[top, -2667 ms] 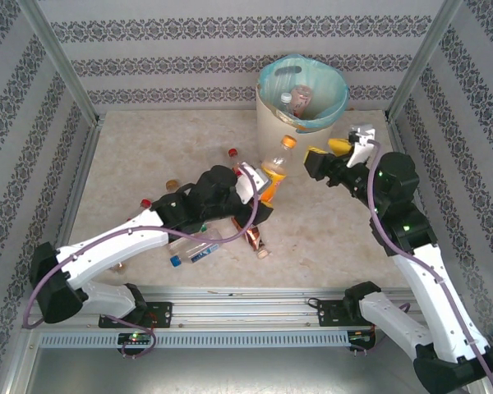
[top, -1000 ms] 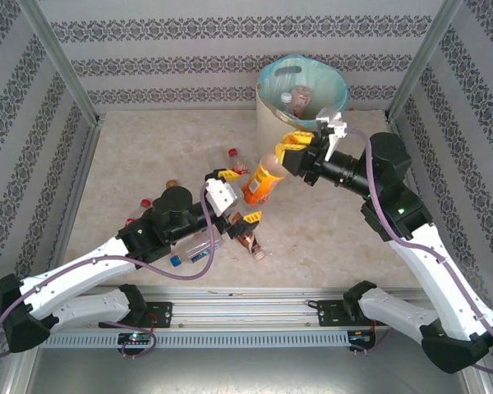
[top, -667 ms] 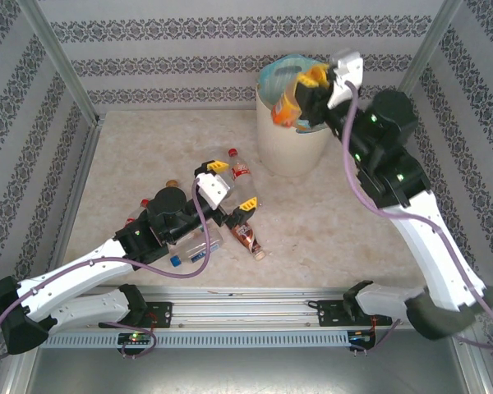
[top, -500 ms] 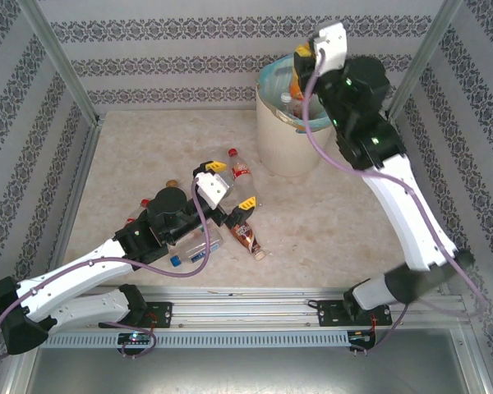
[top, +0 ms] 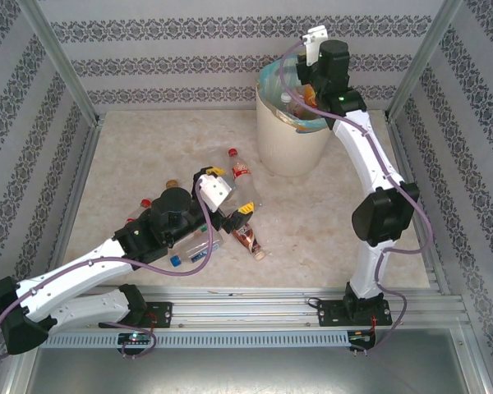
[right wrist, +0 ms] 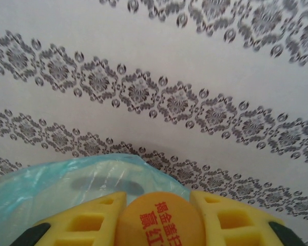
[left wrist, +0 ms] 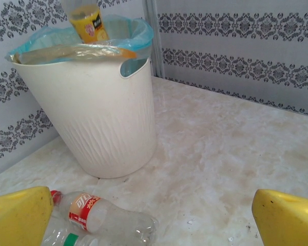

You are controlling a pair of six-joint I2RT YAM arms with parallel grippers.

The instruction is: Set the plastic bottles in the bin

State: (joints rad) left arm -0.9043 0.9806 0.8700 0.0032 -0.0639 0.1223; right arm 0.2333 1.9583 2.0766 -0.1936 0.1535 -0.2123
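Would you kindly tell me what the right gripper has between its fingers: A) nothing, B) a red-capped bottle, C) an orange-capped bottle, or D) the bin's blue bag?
C: in the right wrist view the right gripper has its yellow fingers closed on either side of an orange cap, and the left wrist view shows that bottle hanging over the bin.

damask-striped walls (top: 189, 57); beige marbled tabletop (top: 312, 222); aluminium corner posts (top: 60, 61)
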